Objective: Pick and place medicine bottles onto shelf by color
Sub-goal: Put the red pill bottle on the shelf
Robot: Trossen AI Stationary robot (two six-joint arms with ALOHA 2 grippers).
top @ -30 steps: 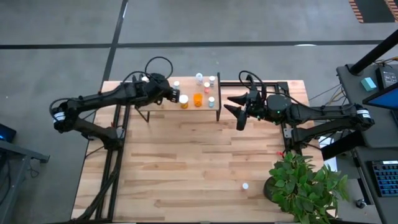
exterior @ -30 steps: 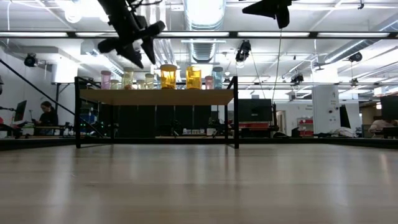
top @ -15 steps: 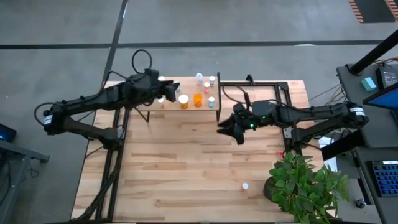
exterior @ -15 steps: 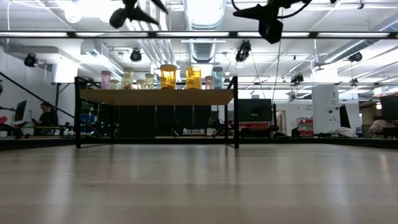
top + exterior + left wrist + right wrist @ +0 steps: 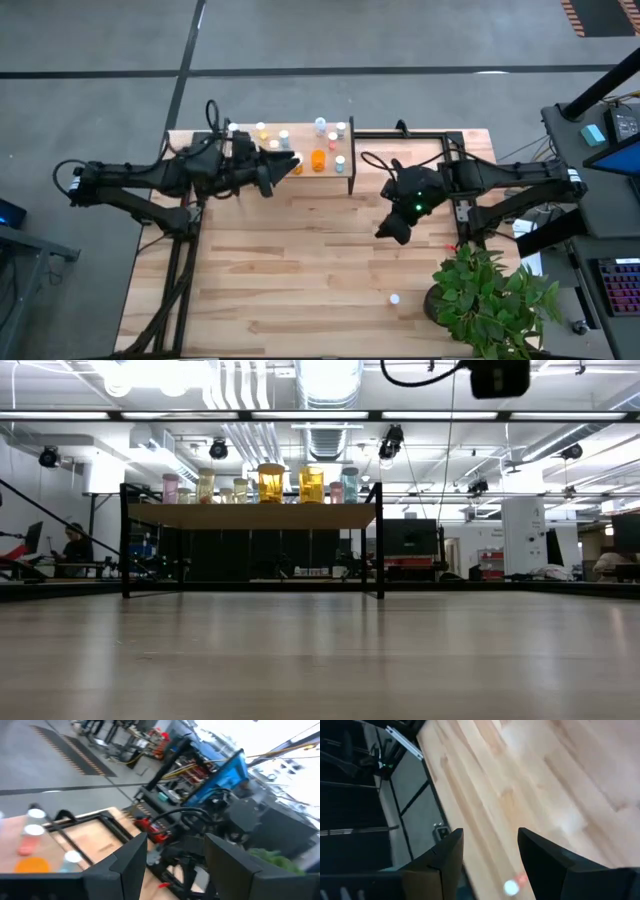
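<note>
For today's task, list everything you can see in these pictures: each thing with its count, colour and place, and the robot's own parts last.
Medicine bottles on shelf: about nine, yellowish, orange, pink, bluish, pale caps.
Loose bottle: one, white cap, near table edge beside plant.
Shelf: one, light wood on black legs, far side of table.
Table: one, plank-patterned wood.
Potted plant: one, green, near right corner.
Person: one, seated in room behind.
Left gripper: black, open, empty, at shelf's near edge.
Right gripper: black, open, empty, above table's right part.
</note>
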